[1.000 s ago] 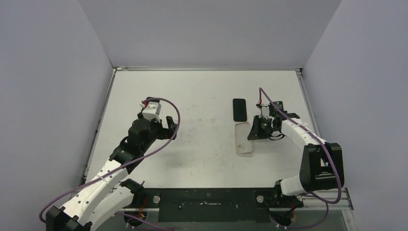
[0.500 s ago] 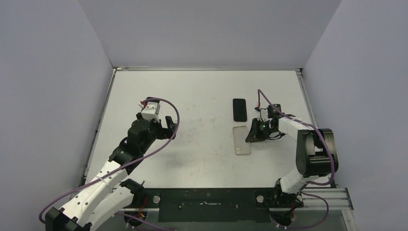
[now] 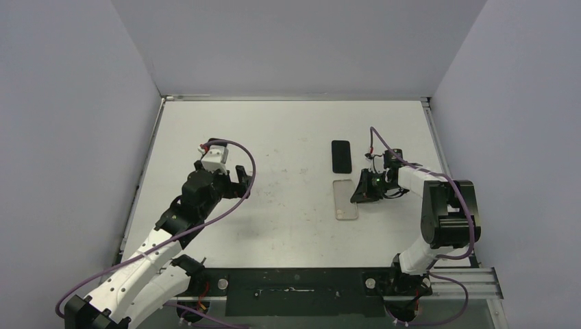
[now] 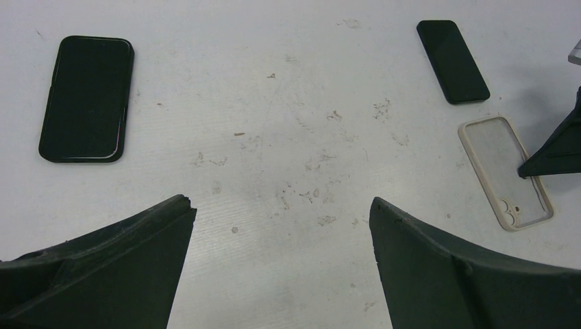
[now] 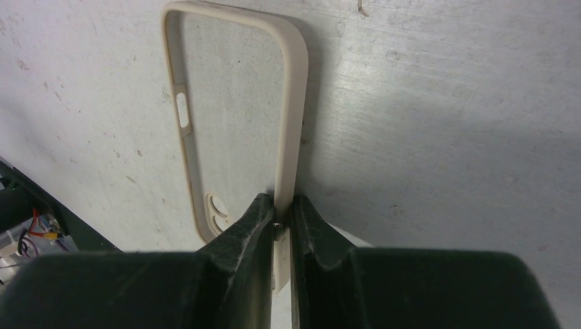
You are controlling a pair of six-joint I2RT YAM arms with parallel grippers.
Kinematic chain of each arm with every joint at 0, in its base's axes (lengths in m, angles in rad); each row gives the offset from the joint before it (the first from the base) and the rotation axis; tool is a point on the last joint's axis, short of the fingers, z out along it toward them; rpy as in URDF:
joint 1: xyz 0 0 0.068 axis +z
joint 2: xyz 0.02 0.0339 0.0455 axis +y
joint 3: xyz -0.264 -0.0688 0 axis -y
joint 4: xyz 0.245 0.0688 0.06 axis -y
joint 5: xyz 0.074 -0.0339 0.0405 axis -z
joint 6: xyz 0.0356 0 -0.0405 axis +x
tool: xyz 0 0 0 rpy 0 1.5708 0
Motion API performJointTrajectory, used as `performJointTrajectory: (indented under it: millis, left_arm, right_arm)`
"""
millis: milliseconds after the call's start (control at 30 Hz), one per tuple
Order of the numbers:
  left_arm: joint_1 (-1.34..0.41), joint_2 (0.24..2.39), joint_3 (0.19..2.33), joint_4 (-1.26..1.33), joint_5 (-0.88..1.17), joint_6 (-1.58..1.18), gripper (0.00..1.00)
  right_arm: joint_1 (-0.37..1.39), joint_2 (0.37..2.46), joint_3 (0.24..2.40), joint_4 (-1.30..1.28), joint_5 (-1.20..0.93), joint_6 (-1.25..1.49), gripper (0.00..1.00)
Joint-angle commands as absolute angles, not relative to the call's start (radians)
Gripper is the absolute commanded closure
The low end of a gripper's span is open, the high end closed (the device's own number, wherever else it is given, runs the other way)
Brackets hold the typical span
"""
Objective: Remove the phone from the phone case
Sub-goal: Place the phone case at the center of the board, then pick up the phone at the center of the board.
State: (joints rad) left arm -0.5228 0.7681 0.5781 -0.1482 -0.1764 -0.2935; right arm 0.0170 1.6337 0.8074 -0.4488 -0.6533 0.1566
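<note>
step: phone [image 3: 340, 156] already out, bare on the bench's [image 3: 288, 123] right half toward the far edge, empty case [image 5: 233, 103] just nearer | my right claw [image 5: 277, 223] pinches the case's long rim | my left claw [image 4: 279, 204] gapes, holding nothing | next, I judge: release the rim, lift away
</note>
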Motion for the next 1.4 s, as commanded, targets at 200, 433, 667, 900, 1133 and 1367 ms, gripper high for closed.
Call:
performJointTrajectory:
  millis: [200, 433, 667, 900, 1133, 1367]
  left_arm:
    - [-0.526, 0.756, 0.58, -0.098, -0.169, -0.28, 0.03]
    - [-0.525, 0.793, 0.598, -0.121, -0.151, -0.309, 0.03]
    - [-0.49, 0.946, 0.718, -0.225, -0.152, -0.311, 0.03]
    - [-0.397, 1.188, 0.886, -0.342, -0.124, -0.293, 0.03]
    - [-0.232, 1.453, 1.043, -0.396, -0.096, -0.23, 0.03]
    - [-0.093, 1.728, 1.241, -0.445, -0.055, -0.141, 0.03]
  right_arm:
    - [0.003, 1.658, 0.838, -0.399, -0.59, 0.099, 0.84]
    - [0.003, 1.561, 0.834, -0.4, -0.556, 0.118, 0.37]
    - [0.002, 1.378, 0.821, -0.385, -0.546, 0.14, 0.1]
    - [-0.024, 1.17, 0.779, -0.305, -0.567, 0.164, 0.0]
    - [-0.024, 0.983, 0.716, -0.197, -0.623, 0.24, 0.0]
    - [0.075, 0.895, 0.706, -0.209, -0.591, 0.161, 0.0]
